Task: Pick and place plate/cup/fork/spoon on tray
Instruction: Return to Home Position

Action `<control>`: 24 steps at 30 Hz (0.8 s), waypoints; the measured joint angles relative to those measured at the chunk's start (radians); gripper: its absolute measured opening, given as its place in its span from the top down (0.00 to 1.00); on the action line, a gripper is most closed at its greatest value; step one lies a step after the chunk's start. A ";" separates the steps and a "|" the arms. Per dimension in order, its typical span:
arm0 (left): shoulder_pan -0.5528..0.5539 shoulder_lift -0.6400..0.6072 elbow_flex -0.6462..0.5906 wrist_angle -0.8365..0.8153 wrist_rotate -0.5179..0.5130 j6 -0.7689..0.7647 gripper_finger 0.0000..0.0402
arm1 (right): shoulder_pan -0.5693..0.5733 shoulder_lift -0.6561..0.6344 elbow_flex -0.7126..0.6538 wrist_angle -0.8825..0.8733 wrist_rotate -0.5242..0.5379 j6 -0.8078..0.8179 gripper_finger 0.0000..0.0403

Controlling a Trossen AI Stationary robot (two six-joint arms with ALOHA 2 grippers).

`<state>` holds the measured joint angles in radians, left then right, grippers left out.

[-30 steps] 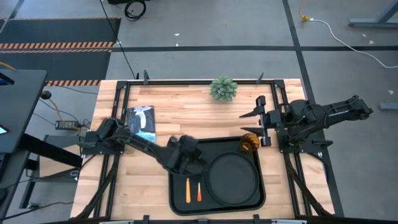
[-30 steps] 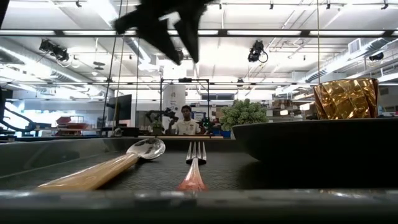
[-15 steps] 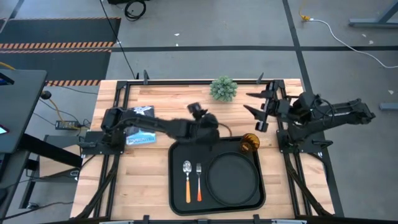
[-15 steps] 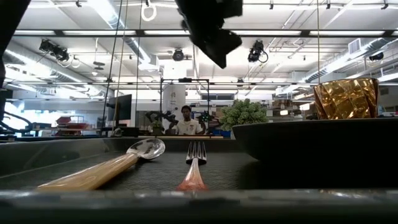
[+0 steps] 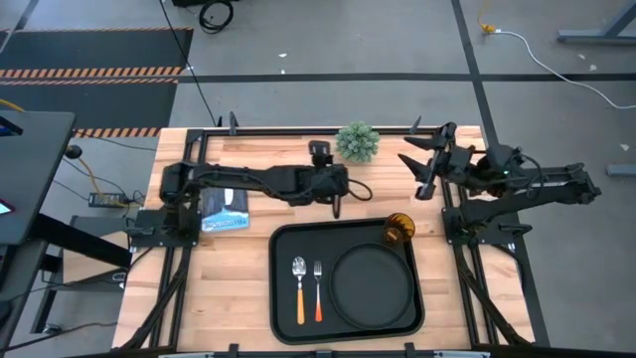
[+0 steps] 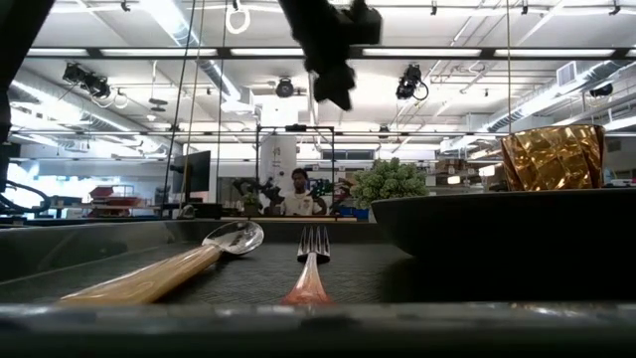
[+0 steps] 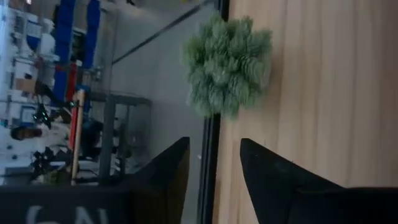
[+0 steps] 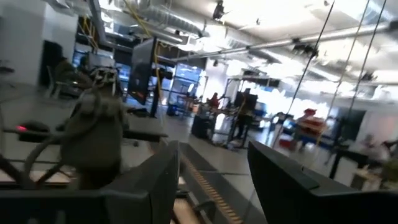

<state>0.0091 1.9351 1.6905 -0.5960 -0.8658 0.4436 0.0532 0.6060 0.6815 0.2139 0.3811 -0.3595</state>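
1. I take the tray (image 5: 282,298) as my landmark. Left of it, on the bare wood, lies a small blue-and-white packet (image 5: 226,204) that is no part of the job.
2. My left gripper (image 5: 338,205) hangs just behind the tray's far edge, reaching in from the left. In the left wrist view its fingers (image 7: 165,174) stand apart with only table and the small green plant (image 7: 229,64) showing through the gap, so I read it as open and holding nothing.
3. Inside the tray, the spoon (image 5: 299,293) lies along the left side, bowl toward the far edge, handle toward me.
4. Just right of it lies the fork (image 5: 318,294), parallel and not touching, tines pointing the same way.
5. The plate (image 5: 372,283) fills the tray's right half, flat on the floor of the tray.
6. The cup (image 5: 398,228) sits at the tray's far right corner. From above I cannot be sure whether it stands inside the rim or right on it; the low view only shows it rising behind the plate.
7. My right gripper (image 5: 427,165) waits well beyond the tray's far right corner, fingers spread and empty.
8. My judgement: all four items look placed, so the task is at or near its end; only the cup's seating may want checking.
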 joint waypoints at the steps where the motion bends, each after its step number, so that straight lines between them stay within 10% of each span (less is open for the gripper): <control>1: -0.002 -0.020 0.000 -0.041 0.004 -0.025 0.63 | 0.004 -0.017 0.000 -0.028 0.000 0.023 0.51; 8: -0.010 -0.209 -0.077 -0.118 0.196 -0.199 0.73 | 0.019 -0.076 -0.070 -0.080 -0.007 0.153 0.51; 24: -0.205 -0.724 -0.629 0.108 0.217 -0.458 0.85 | 0.019 -0.159 -0.311 0.094 -0.016 0.252 0.51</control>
<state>-0.1962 1.2109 1.0617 -0.4885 -0.6484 -0.0144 0.0719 0.4470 0.3709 0.3080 0.3654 -0.1071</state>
